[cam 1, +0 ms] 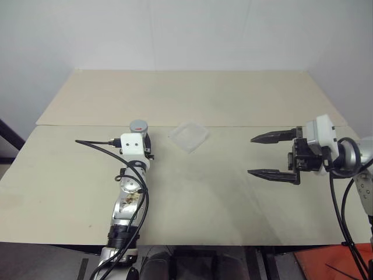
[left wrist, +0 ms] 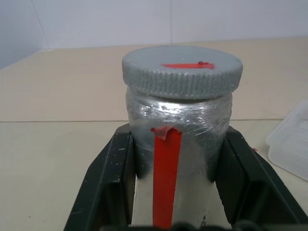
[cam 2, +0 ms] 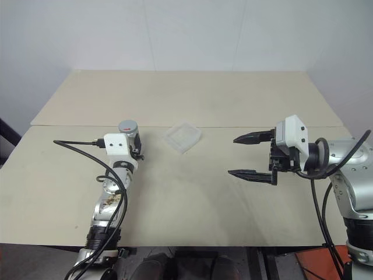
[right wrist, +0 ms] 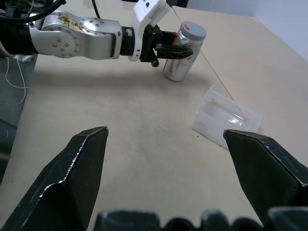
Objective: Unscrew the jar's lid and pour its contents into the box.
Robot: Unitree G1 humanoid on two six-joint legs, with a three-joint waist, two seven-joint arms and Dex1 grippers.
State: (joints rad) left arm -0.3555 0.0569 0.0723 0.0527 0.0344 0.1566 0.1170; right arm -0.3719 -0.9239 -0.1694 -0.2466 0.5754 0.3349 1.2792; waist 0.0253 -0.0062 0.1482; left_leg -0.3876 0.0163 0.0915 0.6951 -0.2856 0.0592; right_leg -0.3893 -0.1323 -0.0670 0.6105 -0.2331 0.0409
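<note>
The jar (left wrist: 179, 139) is silvery with a red vertical stripe and stands upright on the table, left of centre. Its grey ribbed lid (left wrist: 182, 71), marked with a red strip, sits on top of it. My left gripper (cam 1: 143, 140) is shut on the jar's body, one black finger (left wrist: 108, 178) on each side, below the lid. The clear shallow box (cam 1: 189, 137) lies on the table just right of the jar. My right gripper (cam 1: 267, 155) hovers open over the right part of the table, pointing left toward the jar, with nothing between its fingers.
The beige table (cam 1: 204, 198) has a seam running across it behind the jar and box. A black cable (cam 1: 96, 146) loops from my left wrist over the table's left side. A red object (cam 1: 332, 265) lies beyond the table's front right corner.
</note>
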